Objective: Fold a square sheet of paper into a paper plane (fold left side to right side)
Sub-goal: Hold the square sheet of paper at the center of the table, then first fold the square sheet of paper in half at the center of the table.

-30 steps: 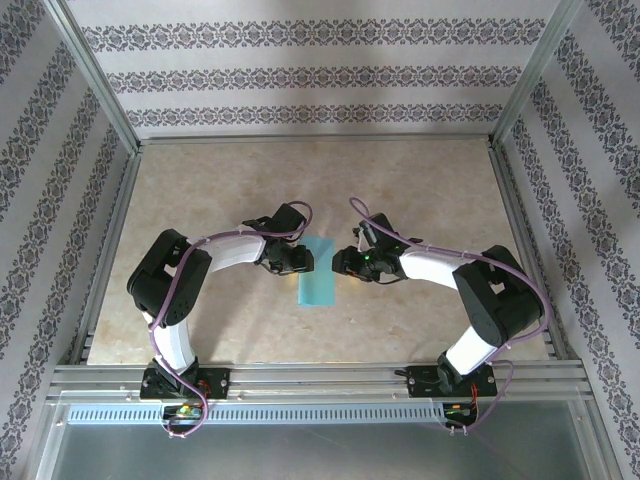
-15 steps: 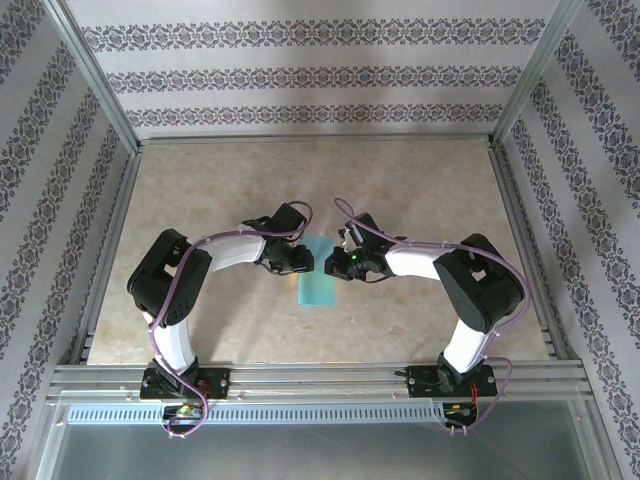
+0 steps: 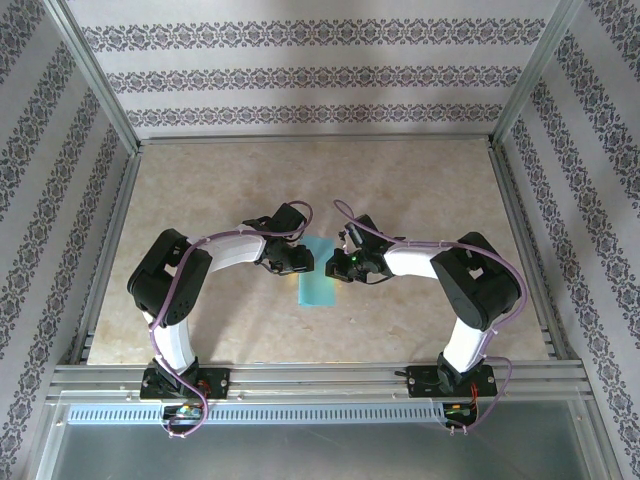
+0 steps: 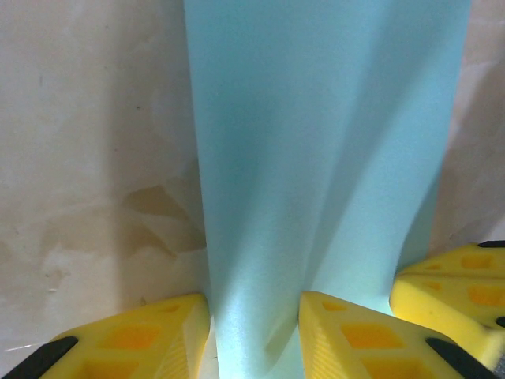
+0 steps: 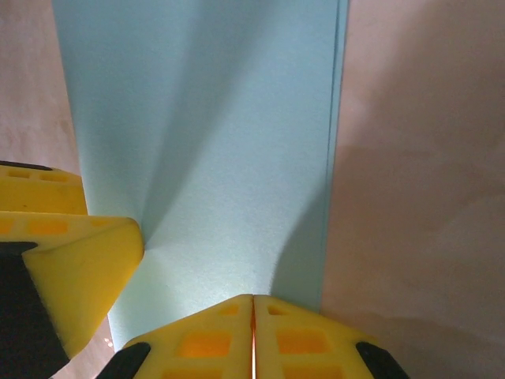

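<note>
The teal-blue sheet of paper (image 3: 317,280) lies on the table as a narrow doubled strip, between the two wrists. In the left wrist view the paper (image 4: 316,142) runs under my left gripper (image 4: 254,335), whose yellow fingers (image 4: 134,339) stand apart over its near end. My left gripper (image 3: 305,262) is open at the strip's left edge. My right gripper (image 3: 333,265) meets the strip from the right. In the right wrist view the gripper (image 5: 252,332) is shut, tips together on the paper (image 5: 213,142) near its layered right edge. No paper sits between its pads.
The beige marbled table (image 3: 420,200) is walled by metal rails and patterned panels. The right gripper's yellow finger (image 4: 458,292) shows beside the left one, close together over the strip. The left gripper's finger (image 5: 71,260) shows in the right wrist view.
The right arm has reached further left, bringing its shut gripper onto the paper. The left arm and the paper have stayed put.
</note>
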